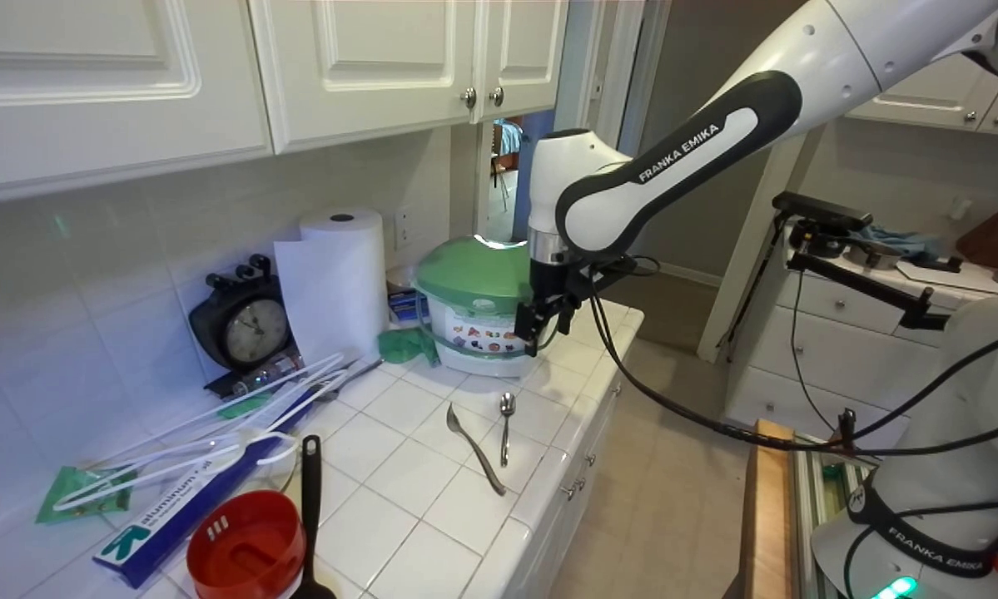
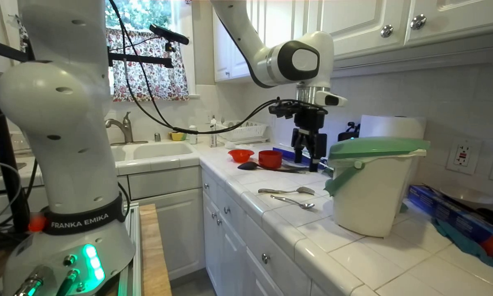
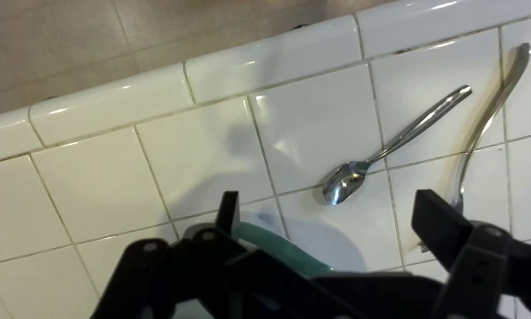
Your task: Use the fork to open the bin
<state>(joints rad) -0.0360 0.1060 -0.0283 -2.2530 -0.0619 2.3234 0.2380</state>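
Note:
The silver fork (image 1: pixel 480 456) lies flat on the white tiles near the counter's front edge. In the wrist view its handle (image 3: pixel 472 144) curves down at the right, with the head partly behind a finger. The white bin (image 2: pixel 367 201) stands upright, its green lid (image 1: pixel 474 270) on top and a green handle (image 2: pixel 345 179) hanging at its side. My gripper (image 2: pixel 305 163) hangs fingers-down above the counter, close beside the bin and higher than the fork. In the wrist view the fingers (image 3: pixel 227 210) stand wide apart with nothing held; a green strip of the bin shows below them.
A spoon (image 3: pixel 346 181) lies beside the fork. A paper towel roll (image 1: pixel 353 274), a black clock (image 1: pixel 245 324) and a foil box (image 1: pixel 191 499) line the wall. A red cup (image 1: pixel 249 541) and a black ladle (image 1: pixel 311 499) lie farther along. The counter edge (image 3: pixel 274 73) drops to the floor.

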